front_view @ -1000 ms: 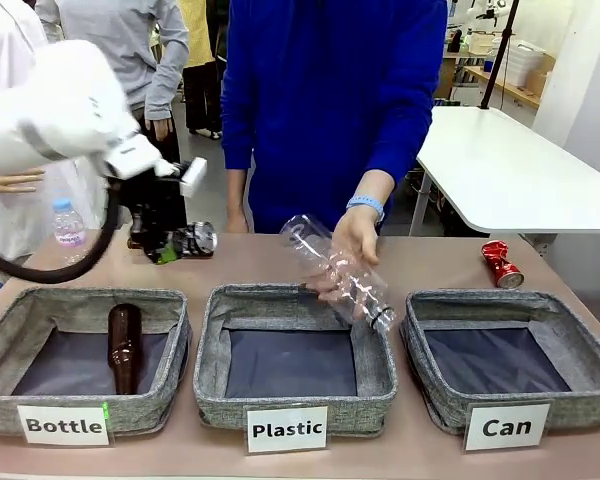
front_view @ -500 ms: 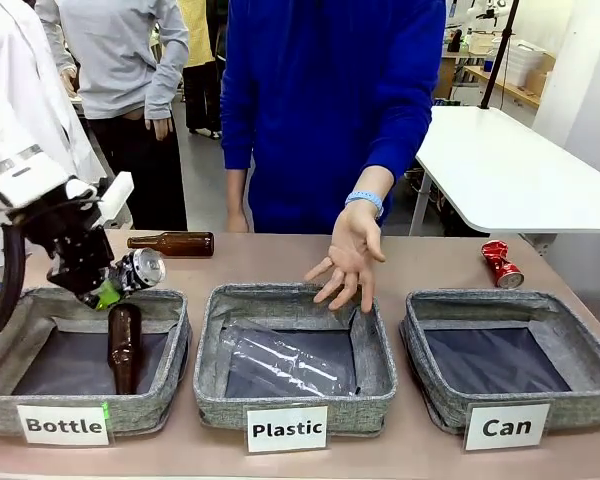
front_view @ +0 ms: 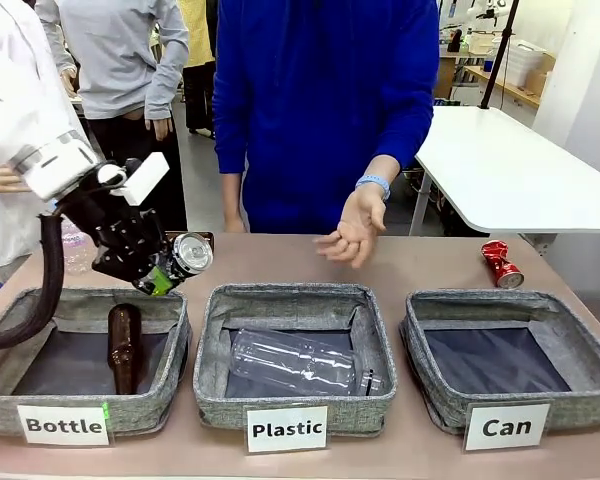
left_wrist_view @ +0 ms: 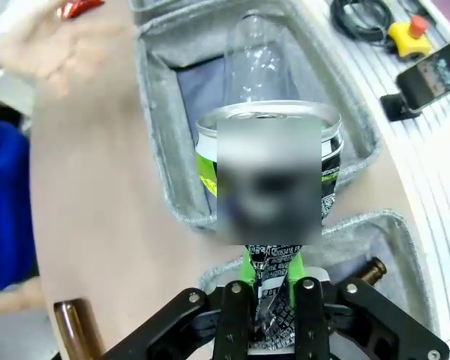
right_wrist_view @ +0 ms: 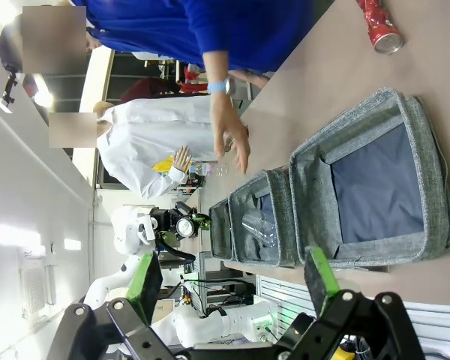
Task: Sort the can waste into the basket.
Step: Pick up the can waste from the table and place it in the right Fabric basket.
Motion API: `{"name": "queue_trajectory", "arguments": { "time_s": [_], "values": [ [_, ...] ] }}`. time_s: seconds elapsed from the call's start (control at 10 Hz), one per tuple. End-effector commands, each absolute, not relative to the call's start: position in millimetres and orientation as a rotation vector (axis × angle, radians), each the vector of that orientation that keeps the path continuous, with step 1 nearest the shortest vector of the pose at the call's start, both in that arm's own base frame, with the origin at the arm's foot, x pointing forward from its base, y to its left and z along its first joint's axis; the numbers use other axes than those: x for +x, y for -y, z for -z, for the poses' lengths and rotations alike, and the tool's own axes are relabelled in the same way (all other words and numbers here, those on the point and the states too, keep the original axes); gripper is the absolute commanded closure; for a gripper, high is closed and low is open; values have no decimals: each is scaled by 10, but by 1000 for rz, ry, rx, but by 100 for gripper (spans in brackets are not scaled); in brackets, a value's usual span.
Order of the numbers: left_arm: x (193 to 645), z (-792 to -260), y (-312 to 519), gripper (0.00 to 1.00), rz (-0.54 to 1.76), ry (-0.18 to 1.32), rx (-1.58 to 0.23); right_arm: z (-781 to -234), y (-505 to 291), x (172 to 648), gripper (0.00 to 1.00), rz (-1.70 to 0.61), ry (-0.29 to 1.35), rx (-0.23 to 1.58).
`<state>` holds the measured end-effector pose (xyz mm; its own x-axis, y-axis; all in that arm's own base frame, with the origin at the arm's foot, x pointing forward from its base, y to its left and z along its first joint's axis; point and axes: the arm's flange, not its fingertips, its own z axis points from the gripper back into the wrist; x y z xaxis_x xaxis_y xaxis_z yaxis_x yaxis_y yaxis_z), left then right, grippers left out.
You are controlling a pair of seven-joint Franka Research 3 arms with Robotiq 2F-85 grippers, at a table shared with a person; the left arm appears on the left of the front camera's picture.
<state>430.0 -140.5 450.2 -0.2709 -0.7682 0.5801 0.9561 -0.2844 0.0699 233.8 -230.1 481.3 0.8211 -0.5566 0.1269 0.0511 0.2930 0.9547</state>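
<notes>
No can sits in the Can basket (front_view: pixel 590 395) yet: left tool (front_view: pixel 165 276) grips the dark can (front_view: pixel 191 252), red can (front_view: pixel 500 264) lies on the counter (front_view: pixel 430 268), right tool (right_wrist_view: pixel 232 277) spread.

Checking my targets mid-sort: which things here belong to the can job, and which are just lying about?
Job: dark can in the left gripper; red can on the table; Can basket.
Lying about: brown bottle in Bottle basket; plastic bottle in Plastic basket.

Dark green-marked can (front_view: pixel 190 253) clamped in left end effector (front_view: pixel 163 278), airborne. Red crushed can (front_view: pixel 501 264) lying on worktop (front_view: pixel 430 262) just behind "Can" basket (front_view: pixel 417 340).
</notes>
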Motion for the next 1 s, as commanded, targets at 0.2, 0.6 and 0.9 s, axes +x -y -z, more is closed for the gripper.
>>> {"name": "queue_trajectory", "arguments": {
  "time_s": [0.2, 0.6, 0.9],
  "values": [
    [4480, -4479, 1206, 100, 1755, 485, -576, -4832, 2325, 2355, 0, 407, 515, 1226],
    [4533, -4525, 1190, 100, 1627, 443, -742, -4832, 2325, 2355, 0, 407, 515, 1226],
    [4450, -4888, 2044, 100, 1444, 535, -999, -4832, 2325, 2355, 0, 407, 515, 1226]
  ]
}}
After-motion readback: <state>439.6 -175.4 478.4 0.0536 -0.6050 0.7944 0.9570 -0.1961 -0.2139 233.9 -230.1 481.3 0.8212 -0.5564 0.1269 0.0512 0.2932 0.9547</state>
